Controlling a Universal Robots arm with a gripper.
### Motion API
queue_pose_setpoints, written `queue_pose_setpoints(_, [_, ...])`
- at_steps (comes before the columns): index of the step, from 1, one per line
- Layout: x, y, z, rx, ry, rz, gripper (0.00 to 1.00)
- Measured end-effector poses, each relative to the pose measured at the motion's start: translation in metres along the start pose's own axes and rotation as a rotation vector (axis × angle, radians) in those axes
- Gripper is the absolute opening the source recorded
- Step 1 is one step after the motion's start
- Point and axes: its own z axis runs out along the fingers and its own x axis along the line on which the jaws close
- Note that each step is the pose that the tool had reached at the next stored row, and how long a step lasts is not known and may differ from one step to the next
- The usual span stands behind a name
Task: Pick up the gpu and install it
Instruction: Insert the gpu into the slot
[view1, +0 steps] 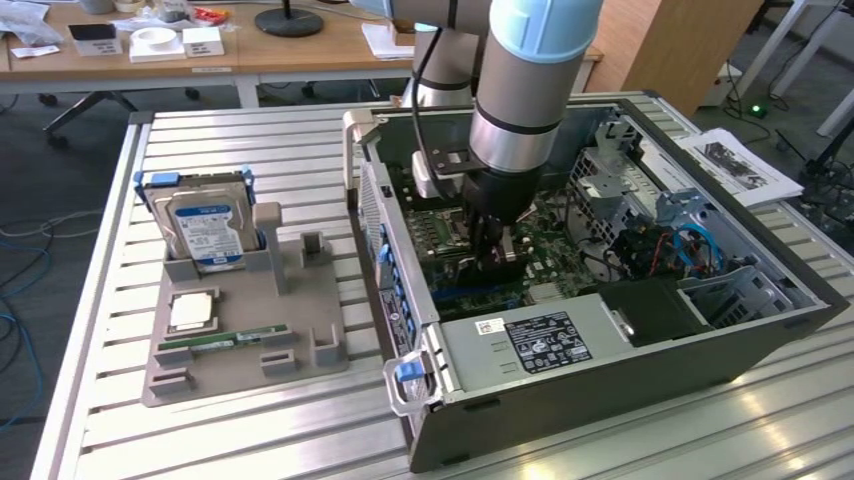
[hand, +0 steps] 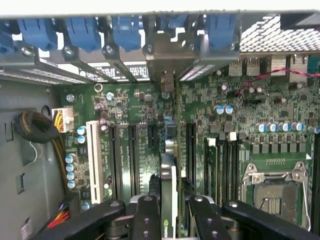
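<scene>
My gripper (view1: 491, 252) is down inside the open computer case (view1: 747, 330), its fingers (hand: 146, 216) closed on the gpu (hand: 170, 195), which stands edge-on between them, directly over the motherboard (hand: 135, 135) and its row of slots. The card's metal bracket (hand: 167, 62) reaches the case's rear wall ahead of my gripper. Well off to one side of my gripper, outside the case, a grey holder tray (view1: 254, 350) on the tabletop (view1: 267, 140) holds a hard drive (view1: 207, 232) standing upright, a RAM stick (view1: 220, 341) lying flat, and a square chip (view1: 194, 311).
</scene>
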Motion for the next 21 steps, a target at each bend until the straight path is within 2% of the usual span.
queue_pose_setpoints(6, [0.0002, 0.0006, -0.0003, -0.0011, 0.0019, 0.000, 0.27])
queue_pose_setpoints(18, [0.0002, 0.0006, 0.0012, -0.0010, 0.0016, 0.001, 0.27])
queue_pose_setpoints(21, [0.0003, 0.0006, 0.0014, -0.0007, 0.0022, 0.021, 0.27])
